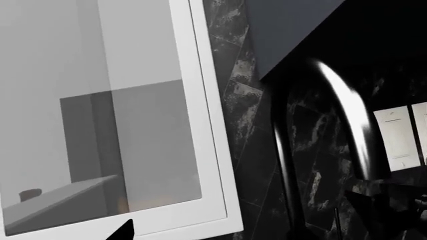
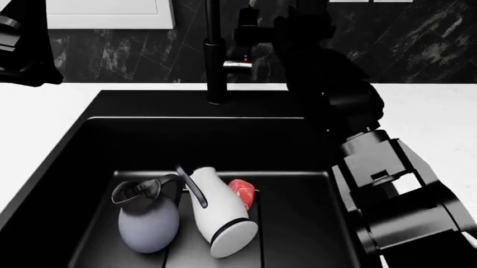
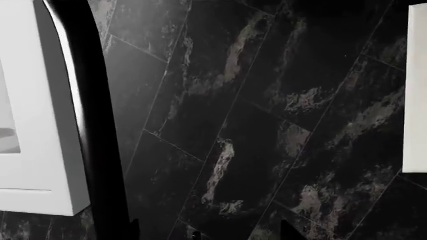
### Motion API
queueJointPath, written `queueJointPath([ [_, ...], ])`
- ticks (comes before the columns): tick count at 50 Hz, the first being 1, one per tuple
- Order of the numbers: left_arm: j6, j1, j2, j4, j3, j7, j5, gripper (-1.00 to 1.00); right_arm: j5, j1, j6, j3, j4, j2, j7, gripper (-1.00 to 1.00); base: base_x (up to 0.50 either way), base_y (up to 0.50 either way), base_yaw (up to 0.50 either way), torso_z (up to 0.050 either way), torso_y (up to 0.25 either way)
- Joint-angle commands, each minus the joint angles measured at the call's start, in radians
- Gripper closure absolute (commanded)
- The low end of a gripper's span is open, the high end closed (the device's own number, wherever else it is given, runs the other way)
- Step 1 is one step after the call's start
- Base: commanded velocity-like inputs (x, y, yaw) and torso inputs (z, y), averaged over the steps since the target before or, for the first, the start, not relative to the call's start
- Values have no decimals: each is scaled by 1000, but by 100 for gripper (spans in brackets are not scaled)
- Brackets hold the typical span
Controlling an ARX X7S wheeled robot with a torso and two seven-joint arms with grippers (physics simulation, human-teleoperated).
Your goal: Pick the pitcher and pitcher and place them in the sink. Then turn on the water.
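The black faucet pipe (image 2: pixel 214 53) rises from the back rim of the sink (image 2: pixel 89 145), and my right arm (image 2: pixel 387 184) reaches up past it toward the dark marbled wall tiles (image 2: pixel 134 56), crowding the space around the faucet's handle. A white window frame (image 2: pixel 104 17) sits on the wall behind, to the left. My right gripper is lost in the dark mass near the faucet, so I cannot tell whether it is wide or narrow; its wrist view shows only the pipe, tiles and white frame. My left arm (image 2: pixel 22 44) hangs high at the left edge, its gripper state also unreadable.

Both jugs lie well below my grippers on the grooved sink floor: the blue-grey jug (image 2: pixel 147 220) beside and touching the white jug (image 2: pixel 220 215), which is tipped over. A small red object (image 2: pixel 242 191) rests just behind the white jug.
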Motion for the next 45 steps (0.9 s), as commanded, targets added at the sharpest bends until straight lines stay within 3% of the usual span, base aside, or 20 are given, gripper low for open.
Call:
queueJointPath([
  [1,10,24,-3,8,-13,8,12,-100,-11,18,-48,-22,95,-18,0,-100,0,0,0,0,0],
  [22,20,55,-6,14,-27,13,14,-100,173,64,-132,-213,184,-36,0,-100,0,0,0,0,0],
  [45,23,102,-13,35,-29,55,75,-100,578,112,-263,-668,283,-37,40,-100,0,0,0,0,0],
])
